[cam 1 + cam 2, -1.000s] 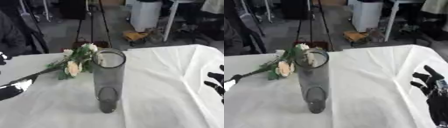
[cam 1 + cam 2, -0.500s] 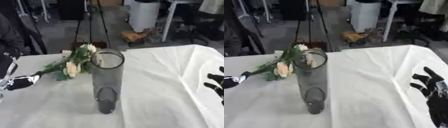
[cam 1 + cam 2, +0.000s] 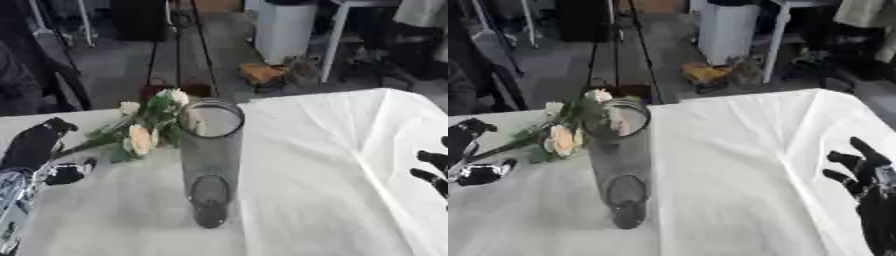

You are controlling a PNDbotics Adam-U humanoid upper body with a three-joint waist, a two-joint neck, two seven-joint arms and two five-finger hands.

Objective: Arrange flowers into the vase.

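Flowers (image 3: 144, 132) lie on the table (image 3: 324, 170), a small bunch of cream and white blooms with green leaves, their heads just behind and to the left of the vase (image 3: 210, 162) and touching or nearly touching its rim on that side. Their stem runs down and to the left toward the left hand (image 3: 39, 150). That hand comes in from the left edge; its black fingers (image 3: 70, 172) sit on both sides of the stem's lower end, one part above it and one below, but whether they grip the stem cannot be told. The vase is a tall dark glass cylinder, upright near the middle of the white cloth that covers the table, its round mouth open toward the camera and no stem inside it. Through its wall the thick base shows as a dark disc. The right hand (image 3: 868, 175) shows at the right edge of the table, well apart from the vase and the flowers, its black fingers straight and spread, pointing up and away from the robot, with nothing in them. The cloth is creased in long folds that run from the far right corner toward the near edge. Beyond the table lie a grey floor, a tripod (image 3: 179, 47) and a white cabinet (image 3: 284, 27).
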